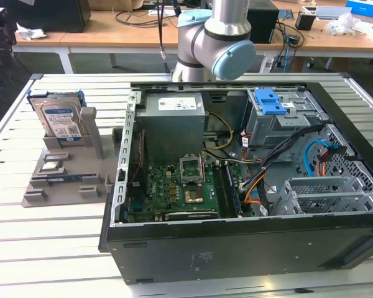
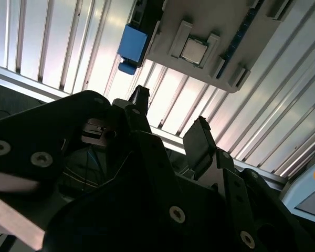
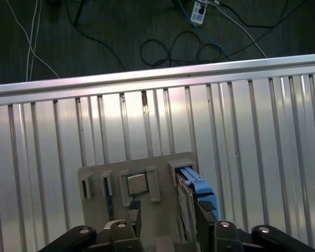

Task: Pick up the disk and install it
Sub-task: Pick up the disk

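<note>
The disk stands on edge in a grey holder on the slatted table, at the exterior view's left. It is silver with a white-and-blue label and blue rails. In the first wrist view my gripper hangs well above the holder, and the disk lies just past one black fingertip. In the second wrist view the gripper is open, with nothing between the fingers. The disk's blue rail shows beyond them. My arm rises at the back of the table.
An open computer case lies at the exterior view's right of the holder, with a grey power supply box, a drive cage with a blue latch and another metal cage. A chip sits in the holder. The table's edge borders a floor with cables.
</note>
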